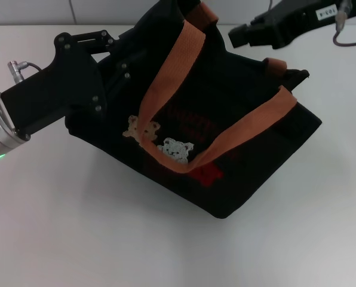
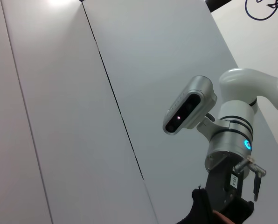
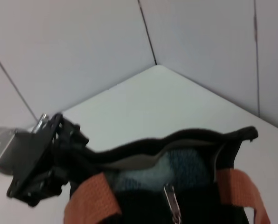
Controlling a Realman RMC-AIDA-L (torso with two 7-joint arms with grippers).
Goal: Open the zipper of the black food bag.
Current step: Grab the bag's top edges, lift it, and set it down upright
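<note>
Black food bag (image 1: 226, 137) lies tipped at frame centre on white table (image 1: 76, 227), zipper (image 3: 172, 201) pull hanging at its gaping mouth. Left gripper (image 1: 115, 57) presses bag's upper-left edge, right gripper (image 1: 241, 36) clear of bag, top right; jaws of both: cannot tell. Grey panelled wall (image 2: 59, 116) behind.

the black food bag (image 1: 249, 161) has orange-brown straps (image 1: 166, 78), tan and white bears (image 1: 160, 140), red print (image 1: 208, 174).
</note>
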